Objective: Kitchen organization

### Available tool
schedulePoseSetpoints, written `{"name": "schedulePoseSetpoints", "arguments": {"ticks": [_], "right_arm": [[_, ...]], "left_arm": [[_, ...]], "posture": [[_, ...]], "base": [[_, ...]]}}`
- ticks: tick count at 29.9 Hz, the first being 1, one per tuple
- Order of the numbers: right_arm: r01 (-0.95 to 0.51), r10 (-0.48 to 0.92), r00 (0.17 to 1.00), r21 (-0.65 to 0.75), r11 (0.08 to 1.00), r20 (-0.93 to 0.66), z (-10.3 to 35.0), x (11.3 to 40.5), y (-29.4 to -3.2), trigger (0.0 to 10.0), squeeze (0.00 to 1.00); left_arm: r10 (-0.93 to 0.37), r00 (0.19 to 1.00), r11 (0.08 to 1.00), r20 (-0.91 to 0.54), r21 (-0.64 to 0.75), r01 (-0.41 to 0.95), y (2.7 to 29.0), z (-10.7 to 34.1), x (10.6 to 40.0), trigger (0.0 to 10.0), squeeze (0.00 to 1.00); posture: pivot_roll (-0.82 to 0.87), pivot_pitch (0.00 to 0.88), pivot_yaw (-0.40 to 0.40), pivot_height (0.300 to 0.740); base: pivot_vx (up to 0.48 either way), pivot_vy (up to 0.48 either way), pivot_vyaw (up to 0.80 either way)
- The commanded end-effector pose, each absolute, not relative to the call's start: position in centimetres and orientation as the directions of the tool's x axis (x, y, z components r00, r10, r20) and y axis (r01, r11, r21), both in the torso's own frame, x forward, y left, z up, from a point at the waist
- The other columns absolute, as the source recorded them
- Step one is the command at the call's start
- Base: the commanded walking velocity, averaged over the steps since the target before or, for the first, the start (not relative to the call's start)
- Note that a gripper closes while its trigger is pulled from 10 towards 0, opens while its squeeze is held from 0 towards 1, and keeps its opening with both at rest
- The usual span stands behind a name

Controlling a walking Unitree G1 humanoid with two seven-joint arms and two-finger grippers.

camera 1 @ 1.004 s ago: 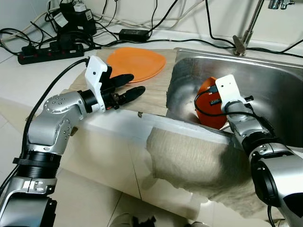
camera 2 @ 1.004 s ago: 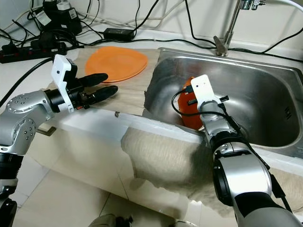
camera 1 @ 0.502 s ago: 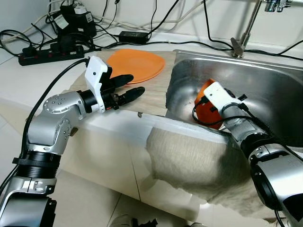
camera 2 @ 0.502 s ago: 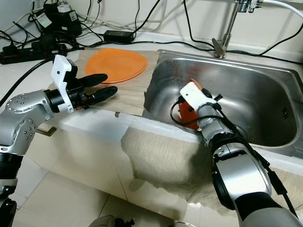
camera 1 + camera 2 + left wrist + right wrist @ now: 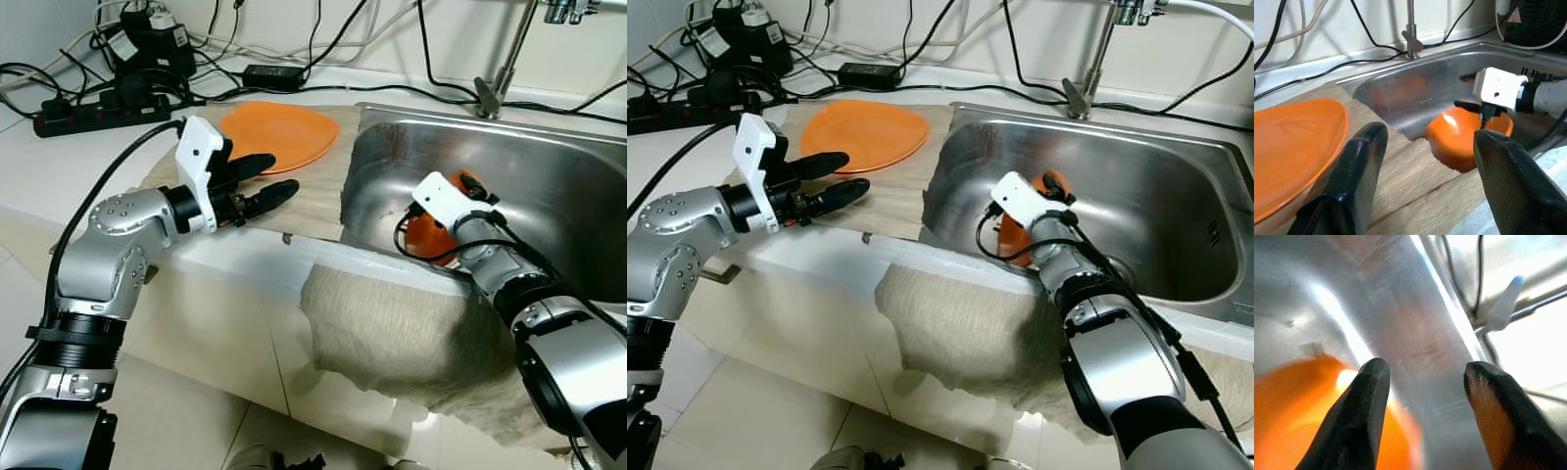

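Though half-hidden, orange bowl (image 5: 429, 235) in sink (image 5: 568, 186).

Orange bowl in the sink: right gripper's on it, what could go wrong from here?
1. The right gripper is open, with the orange bowl by one finger only, so closing may push it away.
2. The steel sink wall is close, so the fingers may scrape it.
3. The wrist cable loops near the sink rim and could snag.

Brushed shiny steel sink (image 5: 568, 176), glossy orange bowl (image 5: 1464, 137), torn matt wood-grain covering.
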State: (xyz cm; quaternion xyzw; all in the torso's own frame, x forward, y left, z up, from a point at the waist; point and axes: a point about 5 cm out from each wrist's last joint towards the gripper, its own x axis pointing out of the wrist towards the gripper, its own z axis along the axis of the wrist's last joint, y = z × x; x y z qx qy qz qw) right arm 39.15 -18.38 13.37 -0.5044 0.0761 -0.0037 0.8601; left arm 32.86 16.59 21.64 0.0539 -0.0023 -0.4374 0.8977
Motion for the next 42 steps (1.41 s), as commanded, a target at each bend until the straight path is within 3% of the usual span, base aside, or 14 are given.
{"name": "schedulePoseSetpoints", "arguments": {"ticks": [1,4,5,10,15,18,21,22,26,28,29,31,42], "right_arm": [[0.002,-0.062,0.998,-0.895,0.446,-0.029,15.6,40.0,-17.7,10.0,1.0],[0.014,-0.06,0.998,-0.898,0.44,-0.013,15.9,40.1,-17.5,10.0,1.0],[0.019,-0.056,0.998,-0.9,0.435,-0.007,15.9,40.1,-17.4,10.0,0.0],[0.026,-0.055,0.998,-0.888,0.459,0.001,16.0,40.1,-17.2,10.0,0.0],[0.024,-0.049,0.999,-0.81,0.586,-0.006,16.4,40.3,-16.6,10.0,0.0],[-0.024,-0.027,0.996,-0.571,0.821,-0.081,16.4,40.5,-15.5,10.0,0.0],[-0.06,0.016,0.992,-0.347,0.936,-0.126,16.3,40.5,-14.5,10.0,0.0],[-0.06,0.016,0.992,-0.347,0.936,-0.126,16.3,40.5,-14.5,10.0,0.0],[-0.113,0.1,0.984,-0.081,0.99,-0.15,16.1,40.4,-12.7,10.0,0.0],[-0.124,0.118,0.982,-0.032,0.992,-0.148,16.1,40.4,-12.3,10.0,0.0],[-0.161,0.171,0.977,0.089,0.983,-0.125,16.6,40.3,-11.2,10.0,0.0],[-0.187,0.206,0.974,0.169,0.968,-0.099,17.0,40.3,-10.6,10.0,0.0],[-0.3,0.318,0.948,0.317,0.9,-0.006,17.7,39.0,-7.7,10.0,0.0]], "left_arm": [[-0.782,0.621,0.612,-0.052,0.127,0.781,16.7,22.1,33.2,10.0,0.0],[-0.781,0.623,0.614,-0.051,0.126,0.779,16.7,22.1,33.2,10.0,0.0],[-0.779,0.625,0.616,-0.05,0.125,0.778,16.7,22.1,33.2,10.0,0.0],[-0.773,0.633,0.623,-0.051,0.125,0.772,16.8,21.9,33.3,10.0,0.0],[-0.758,0.65,0.641,-0.053,0.125,0.758,17.0,21.8,33.5,10.0,0.0],[-0.744,0.666,0.657,-0.055,0.128,0.743,17.4,22.0,33.9,10.0,0.0],[-0.724,0.687,0.675,-0.062,0.141,0.724,17.9,22.1,34.4,10.0,0.0],[-0.724,0.687,0.675,-0.062,0.141,0.724,17.9,22.1,34.4,10.0,0.0],[-0.676,0.73,0.708,-0.099,0.187,0.681,19.2,22.0,35.5,10.0,0.0],[-0.667,0.738,0.714,-0.106,0.192,0.673,19.5,21.9,35.7,10.0,0.0],[-0.62,0.774,0.745,-0.129,0.212,0.633,20.7,21.9,36.6,10.0,0.0],[-0.582,0.801,0.768,-0.142,0.229,0.598,21.6,22.0,37.1,10.0,0.0],[-0.457,0.867,0.813,-0.199,0.302,0.498,23.4,21.8,38.7,10.0,0.0]], "posture": [[0.06,0.011,0.051,0.74],[0.05,0.01,0.048,0.74],[0.05,0.01,0.048,0.74],[0.06,0.01,0.045,0.74],[0.06,0.01,0.046,0.74],[0.06,0.011,0.05,0.74],[0.06,0.012,0.05,0.74],[0.06,0.012,0.05,0.74],[0.06,0.012,0.061,0.74],[0.06,0.011,0.063,0.74],[0.05,0.011,0.068,0.74],[0.05,0.01,0.07,0.74],[0.04,0.0,0.072,0.74]], "base": [[0.0,0.0,0.0],[0.0,0.0,0.0],[0.0,0.0,0.0],[0.0,0.0,0.0],[0.0,0.0,0.0],[0.0,0.0,0.0],[0.0,0.0,0.0],[0.0,0.0,0.0],[0.0,0.0,0.0],[0.0,0.0,0.0],[0.0,0.0,0.0],[0.0,0.0,0.0],[0.0,0.0,0.0]]}}
